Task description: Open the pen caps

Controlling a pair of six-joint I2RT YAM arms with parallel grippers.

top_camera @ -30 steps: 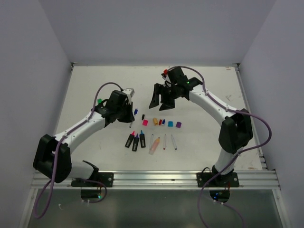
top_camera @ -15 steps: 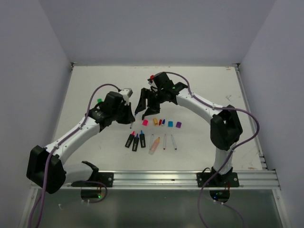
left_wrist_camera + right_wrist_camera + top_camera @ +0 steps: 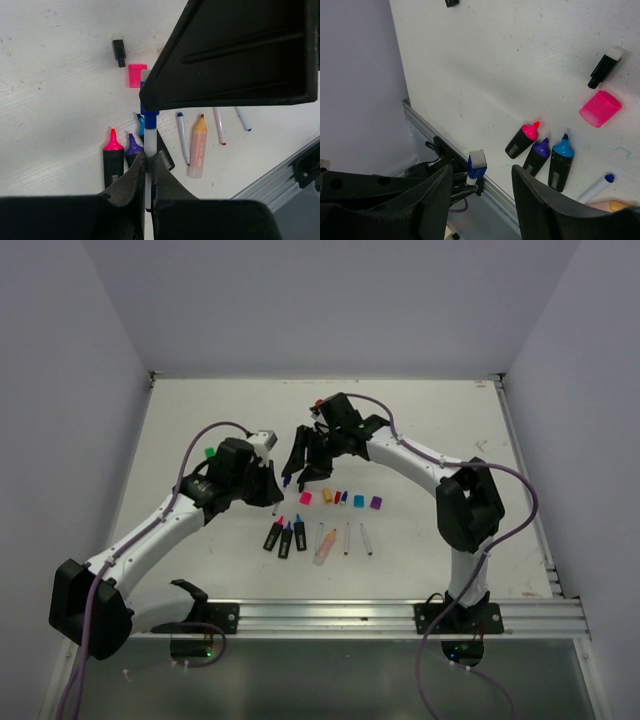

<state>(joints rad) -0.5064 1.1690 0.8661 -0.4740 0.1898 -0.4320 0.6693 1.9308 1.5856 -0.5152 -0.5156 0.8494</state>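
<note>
My left gripper [image 3: 148, 165] is shut on a white pen [image 3: 150, 142], held above the table with its blue cap [image 3: 149, 107] pointing away. In the right wrist view that blue cap [image 3: 476, 167] stands between the fingers of my right gripper [image 3: 481, 175], which is open with a gap on each side. From above, the two grippers meet at the table's middle, the left [image 3: 275, 490] and the right [image 3: 302, 465]. Loose pen caps lie in a row: pink [image 3: 306, 498], orange [image 3: 327, 496], cyan [image 3: 358, 500], purple [image 3: 376, 503]. A black cap [image 3: 118, 51] lies by the pink one [image 3: 137, 75].
Three uncapped highlighters, pink [image 3: 273, 534], purple [image 3: 286, 538] and blue [image 3: 300, 533], lie below the caps. Beside them are a peach pen [image 3: 325, 543] and three thin pens [image 3: 347, 538]. A green cap [image 3: 209, 453] lies at the left. A metal rail [image 3: 330, 615] runs along the near edge.
My right gripper has swung left to the pen in my left gripper, and its jaws have narrowed around the blue cap. The left arm has shifted slightly left.
</note>
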